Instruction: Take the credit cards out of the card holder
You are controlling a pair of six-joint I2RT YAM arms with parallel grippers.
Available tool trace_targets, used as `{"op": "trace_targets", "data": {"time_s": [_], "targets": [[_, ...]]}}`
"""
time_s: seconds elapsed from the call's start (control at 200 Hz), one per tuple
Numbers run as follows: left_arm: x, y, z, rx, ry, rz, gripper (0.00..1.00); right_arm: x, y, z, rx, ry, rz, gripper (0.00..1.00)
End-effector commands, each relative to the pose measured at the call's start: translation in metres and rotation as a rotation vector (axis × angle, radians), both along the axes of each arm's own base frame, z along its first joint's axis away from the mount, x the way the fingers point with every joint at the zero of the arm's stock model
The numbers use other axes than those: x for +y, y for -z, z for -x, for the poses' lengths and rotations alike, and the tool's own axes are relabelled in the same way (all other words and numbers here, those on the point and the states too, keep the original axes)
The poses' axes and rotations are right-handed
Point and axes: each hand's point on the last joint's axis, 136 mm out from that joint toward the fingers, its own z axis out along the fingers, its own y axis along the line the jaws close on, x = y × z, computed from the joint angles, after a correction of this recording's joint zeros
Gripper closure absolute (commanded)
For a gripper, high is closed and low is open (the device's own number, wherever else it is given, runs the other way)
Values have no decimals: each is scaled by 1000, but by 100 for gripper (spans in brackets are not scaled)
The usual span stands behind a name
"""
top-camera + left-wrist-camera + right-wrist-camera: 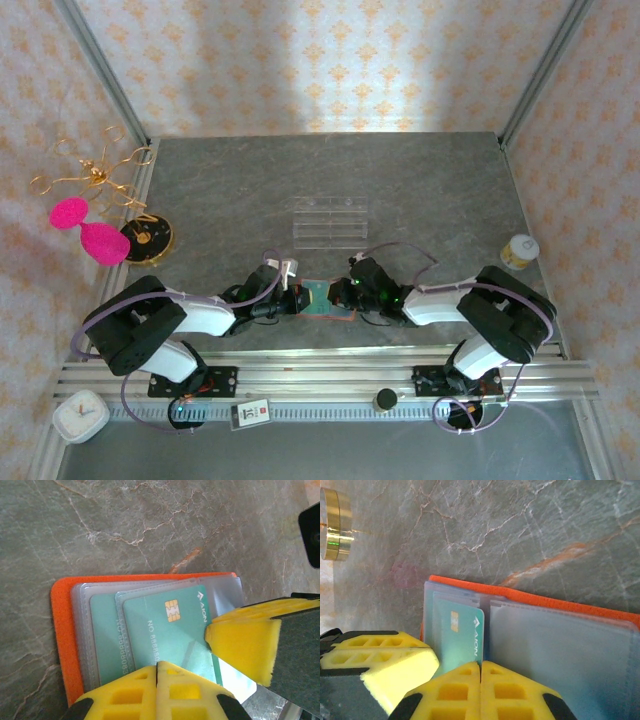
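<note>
- Lying open on the grey marbled bench (230,190), the orange card holder (320,298) sits at the middle of the near edge, between the two arms' tips.
- Left tool (303,296) reaches in from the left and right tool (346,293) from the right; both are at the holder.
- In the left wrist view the left tool (157,674) is closed, its yellow pads pressed together, over the near edge of the card holder (60,630). Whether it pinches anything I cannot tell.
- A teal credit card (170,635) with a gold chip lies in the holder's clear sleeves (82,630); the right tool (240,647) touches the card's edge.
- In the right wrist view the right tool (481,674) is likewise closed, pads together, at the edge of the card holder (545,602), just beside the teal credit card (457,635); the left tool (385,662) is close by.
- A clear acrylic rack (330,220) lies farther back, apart from the holder.
</note>
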Motion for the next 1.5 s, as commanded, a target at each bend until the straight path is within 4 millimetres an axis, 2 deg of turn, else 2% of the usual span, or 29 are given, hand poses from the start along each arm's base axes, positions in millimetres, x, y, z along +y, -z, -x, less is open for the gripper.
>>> {"op": "trace_targets", "data": {"time_s": [0.0,0.25,0.435,0.566,0.736,0.766,0.926,1.001,1.081,1.221,1.276,1.376,1.497], "targets": [[17,27,13,81,-23,-59,100,-20,7,0,13,63,23,100],[19,28,14,82,-24,-51,100,-43,5,2,4,95,82,100],[20,25,14,74,-26,-41,100,-49,8,5,8,90,118,100],[20,19,14,61,-26,-30,100,-47,0,1,-17,81,121,100],[14,1,10,29,-22,18,100,-45,-18,-5,-71,62,140,100],[12,-5,9,16,-21,34,96,-44,-19,-5,-73,54,137,100],[-3,-36,3,-71,6,122,86,-34,-15,-1,-67,2,108,100],[-16,-41,3,-88,42,128,84,-32,-13,-2,-69,-10,104,100],[-28,-35,3,-74,73,113,87,-30,-11,-1,-68,-24,104,100],[-36,-21,2,-32,97,108,90,-28,-6,1,-59,-35,102,100],[-38,-17,2,-17,97,101,92,-28,-4,2,-54,-40,100,100],[-34,-2,2,19,91,48,100,-28,-3,2,-47,-32,93,100],[-29,10,6,53,89,15,100,-27,-4,3,-42,-32,68,74]]}}
